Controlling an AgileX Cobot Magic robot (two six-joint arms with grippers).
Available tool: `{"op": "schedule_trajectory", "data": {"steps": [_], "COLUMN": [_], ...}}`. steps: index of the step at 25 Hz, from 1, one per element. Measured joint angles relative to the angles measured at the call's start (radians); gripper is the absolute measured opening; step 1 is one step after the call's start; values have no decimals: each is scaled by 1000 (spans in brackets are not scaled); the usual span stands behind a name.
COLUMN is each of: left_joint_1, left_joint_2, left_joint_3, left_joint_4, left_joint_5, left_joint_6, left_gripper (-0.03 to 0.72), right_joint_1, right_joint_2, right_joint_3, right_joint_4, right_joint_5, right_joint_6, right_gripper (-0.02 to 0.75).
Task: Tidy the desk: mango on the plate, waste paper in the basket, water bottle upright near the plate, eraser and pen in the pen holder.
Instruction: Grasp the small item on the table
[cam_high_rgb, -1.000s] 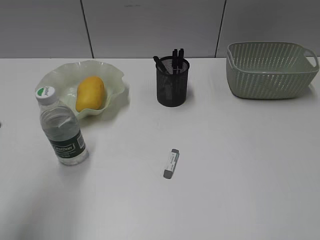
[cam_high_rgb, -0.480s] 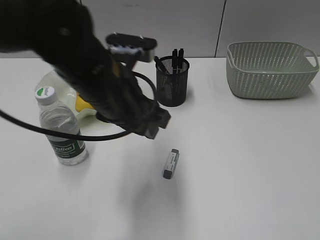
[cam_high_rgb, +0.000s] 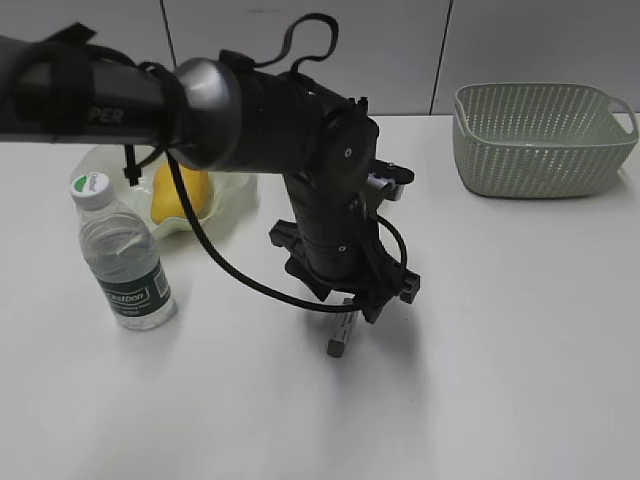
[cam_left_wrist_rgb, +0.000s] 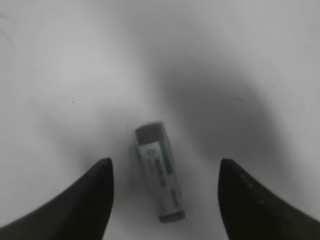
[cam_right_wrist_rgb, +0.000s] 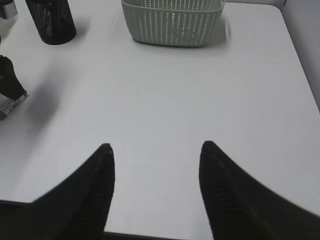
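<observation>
White desk (cam_left_wrist_rgb: 65, 65) bears eraser (cam_left_wrist_rgb: 160, 172) between spread left fingers (cam_left_wrist_rgb: 97, 192), untouched.

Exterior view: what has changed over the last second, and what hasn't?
The left arm swept in from the left and now hangs over the small grey-and-white eraser, its left claw open astride it, nothing gripped yet. The eraser lies where it was. The clear water bottle, yellow mango in the wavy pale-green plate and sage-green woven basket are unmoved. The right claw hangs open over bare desk.
</observation>
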Motion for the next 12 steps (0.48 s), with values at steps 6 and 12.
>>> {"op": "schedule_trajectory", "data": {"steps": [6,12], "left_joint_1": [0,0], "left_joint_2": [84,90], "left_joint_3": [-28,-34], "left_joint_4": [9,53], "left_joint_5": [9,18], "left_joint_6": [-17,-20], "left_gripper": [425,218], "right_joint_1": [0,0], "right_joint_2": [0,0], "right_joint_3": [0,0], "right_joint_4": [0,0], "right_joint_5": [0,0], "right_joint_6": [0,0], "right_gripper": [437,437]}}
